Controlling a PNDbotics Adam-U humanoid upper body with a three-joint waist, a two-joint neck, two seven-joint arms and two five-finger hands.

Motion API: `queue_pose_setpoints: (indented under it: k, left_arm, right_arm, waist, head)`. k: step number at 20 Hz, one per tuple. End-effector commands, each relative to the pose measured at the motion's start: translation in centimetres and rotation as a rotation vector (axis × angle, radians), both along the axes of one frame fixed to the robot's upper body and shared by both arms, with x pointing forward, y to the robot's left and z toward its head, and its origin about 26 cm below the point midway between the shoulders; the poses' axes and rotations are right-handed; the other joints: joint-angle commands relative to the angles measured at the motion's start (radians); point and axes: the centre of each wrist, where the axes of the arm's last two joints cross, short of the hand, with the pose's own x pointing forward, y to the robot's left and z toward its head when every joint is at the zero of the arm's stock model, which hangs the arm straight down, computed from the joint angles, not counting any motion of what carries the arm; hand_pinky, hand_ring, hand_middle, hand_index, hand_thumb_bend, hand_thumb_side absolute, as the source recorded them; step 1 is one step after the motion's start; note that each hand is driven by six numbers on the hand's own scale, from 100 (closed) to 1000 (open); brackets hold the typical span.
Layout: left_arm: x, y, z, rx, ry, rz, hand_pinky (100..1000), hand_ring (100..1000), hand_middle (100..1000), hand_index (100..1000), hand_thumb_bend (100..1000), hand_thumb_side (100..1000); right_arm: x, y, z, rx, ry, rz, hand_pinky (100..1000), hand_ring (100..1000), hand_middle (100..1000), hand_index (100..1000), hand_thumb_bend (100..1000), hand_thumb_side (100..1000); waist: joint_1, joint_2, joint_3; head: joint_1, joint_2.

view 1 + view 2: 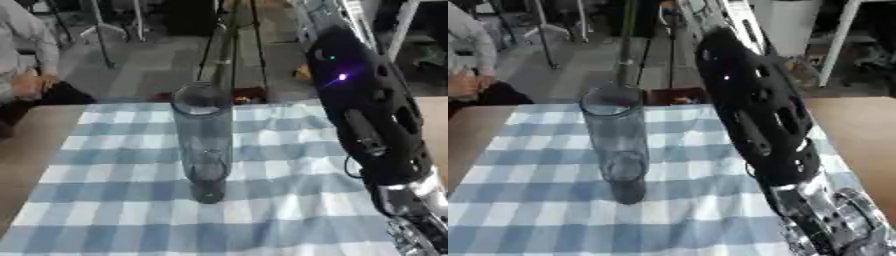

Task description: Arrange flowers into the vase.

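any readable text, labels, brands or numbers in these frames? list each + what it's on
None readable.
Glass vase: clear, no label or print.
Blue-and-white checked tablecloth: pattern only.
Right robot arm: black shell with small lit indicator lights, no lettering visible.

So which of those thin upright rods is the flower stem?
The green stem directly above the vase mouth; the others are pale or dark stands behind the table.

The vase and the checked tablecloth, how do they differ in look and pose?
The vase is see-through glass, tall and upright; the tablecloth is opaque blue-and-white checked fabric, lying flat. The vase is round; the tablecloth is a broad sheet spread under it. Both sit on the wooden table.
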Motion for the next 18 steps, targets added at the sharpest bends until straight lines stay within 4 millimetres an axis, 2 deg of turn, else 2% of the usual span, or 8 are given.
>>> queue_pose_setpoints:
  k: [1,10,18]
  left_arm:
    - [-0.2,-0.2,0.9,0.007,-0.035,-0.014,418,614,706,822,100,1000]
    - [-0.2,-0.1,0.9,0.009,-0.030,-0.011,414,613,704,820,100,1000]
    - [-0.3,0.0,0.8,0.011,-0.025,-0.009,408,611,704,820,100,1000]
  right_arm:
    - [-1.1,0.5,1.5,0.010,-0.044,0.019,100,151,100,100,112,110]
    - [-0.9,0.6,1.3,-0.022,-0.077,-0.008,100,175,100,100,136,103]
    - [-0.3,-0.3,0.9,-0.062,-0.239,-0.068,100,199,100,100,132,100]
  waist:
    - [0.003,-0.012,0.005]
    - [-0.005,-0.004,0.011]
    - [-0.004,0.002,0.009]
  head:
    - [-0.014,-0.004]
    - [-0.010,-0.008]
    - [-0.002,-0.011]
